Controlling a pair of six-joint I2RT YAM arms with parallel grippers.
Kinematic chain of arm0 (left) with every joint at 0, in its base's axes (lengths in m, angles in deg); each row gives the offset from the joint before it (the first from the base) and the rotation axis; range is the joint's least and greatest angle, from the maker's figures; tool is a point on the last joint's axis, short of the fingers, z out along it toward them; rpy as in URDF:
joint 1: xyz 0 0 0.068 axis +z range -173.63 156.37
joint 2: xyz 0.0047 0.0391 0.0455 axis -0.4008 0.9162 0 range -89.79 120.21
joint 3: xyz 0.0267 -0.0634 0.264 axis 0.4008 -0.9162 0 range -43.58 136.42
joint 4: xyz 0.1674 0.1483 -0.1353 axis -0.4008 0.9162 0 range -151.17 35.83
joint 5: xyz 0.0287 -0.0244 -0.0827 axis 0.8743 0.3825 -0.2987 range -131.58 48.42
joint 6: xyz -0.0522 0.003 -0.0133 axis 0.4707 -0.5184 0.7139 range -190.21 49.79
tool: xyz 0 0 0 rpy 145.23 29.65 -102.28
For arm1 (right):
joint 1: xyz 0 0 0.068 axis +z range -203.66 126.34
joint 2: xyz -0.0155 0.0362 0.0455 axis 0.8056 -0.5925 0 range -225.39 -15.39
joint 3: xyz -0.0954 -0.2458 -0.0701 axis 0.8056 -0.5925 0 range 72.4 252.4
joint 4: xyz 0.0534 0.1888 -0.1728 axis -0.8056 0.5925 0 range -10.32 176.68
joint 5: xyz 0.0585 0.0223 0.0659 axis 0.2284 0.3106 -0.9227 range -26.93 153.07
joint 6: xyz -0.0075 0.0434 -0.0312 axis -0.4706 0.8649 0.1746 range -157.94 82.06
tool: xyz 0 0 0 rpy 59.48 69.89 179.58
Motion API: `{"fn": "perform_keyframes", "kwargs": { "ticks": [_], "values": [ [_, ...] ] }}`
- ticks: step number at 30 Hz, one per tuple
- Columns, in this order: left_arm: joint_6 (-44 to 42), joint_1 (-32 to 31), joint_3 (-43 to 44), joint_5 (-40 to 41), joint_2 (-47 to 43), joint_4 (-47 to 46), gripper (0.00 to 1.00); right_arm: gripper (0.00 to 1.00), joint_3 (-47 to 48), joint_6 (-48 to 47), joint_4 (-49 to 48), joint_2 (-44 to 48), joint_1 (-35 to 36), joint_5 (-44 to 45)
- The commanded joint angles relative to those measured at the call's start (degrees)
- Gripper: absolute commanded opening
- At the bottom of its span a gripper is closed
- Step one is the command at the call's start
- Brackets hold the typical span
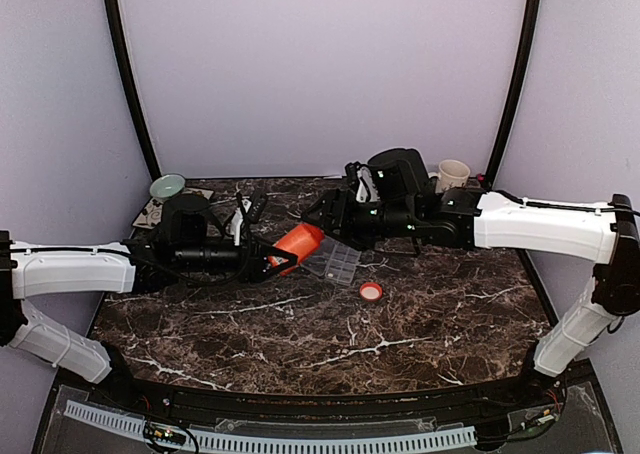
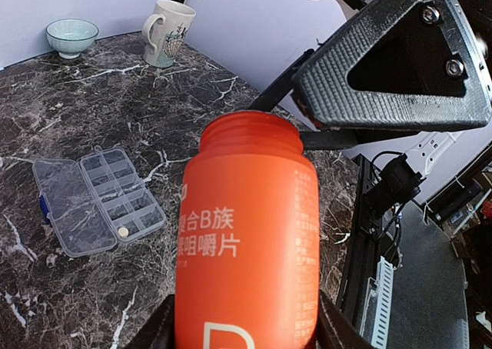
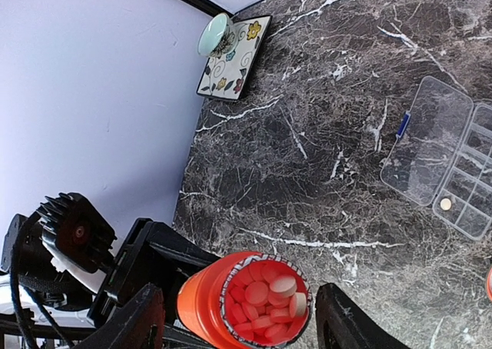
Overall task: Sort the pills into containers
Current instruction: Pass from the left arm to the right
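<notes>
My left gripper [image 1: 272,260] [image 2: 246,332] is shut on an orange pill bottle [image 1: 298,244] [image 2: 247,234], held tilted with its uncapped mouth toward the right arm. In the right wrist view the bottle [image 3: 201,303] is full of round pink pills [image 3: 264,297]. My right gripper [image 1: 333,217] [image 3: 246,322] is open, its fingers [image 3: 146,318] on either side of the bottle mouth without touching it. The clear organiser box [image 1: 334,261] [image 2: 96,199] [image 3: 450,164] lies open on the table, with one pale pill [image 2: 122,231] [image 3: 445,204] in a compartment.
A round red cap [image 1: 371,291] lies on the marble table in front of the box. A white mug [image 1: 453,174] [image 2: 165,32] stands at the back right. A pale green bowl [image 1: 167,186] [image 3: 215,32] sits on a flowered tile [image 3: 234,57] at the back left.
</notes>
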Motion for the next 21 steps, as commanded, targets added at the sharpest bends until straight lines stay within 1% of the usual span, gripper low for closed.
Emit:
{"fn": "perform_keyframes", "kwargs": {
  "ticks": [1,17,19,21],
  "values": [
    [-0.99,-0.25,2.33,-1.00,-0.59,-2.99,0.00,0.68,1.39,-0.37,-0.83,-0.22,-0.63,-1.75],
    [-1.44,-0.25,2.88,-1.11,-0.72,-2.60,0.00,0.59,1.68,-0.28,-2.67,-1.60,-1.45,-5.11],
    [-1.45,-0.24,2.81,-1.12,-0.77,-2.56,0.00,0.57,1.52,-0.28,-3.08,-1.58,-1.52,-5.16],
    [-1.45,-0.29,2.71,-1.12,-0.77,-2.68,0.00,0.52,1.40,-0.19,-3.47,-1.56,-1.60,-5.66]
  ]
}}
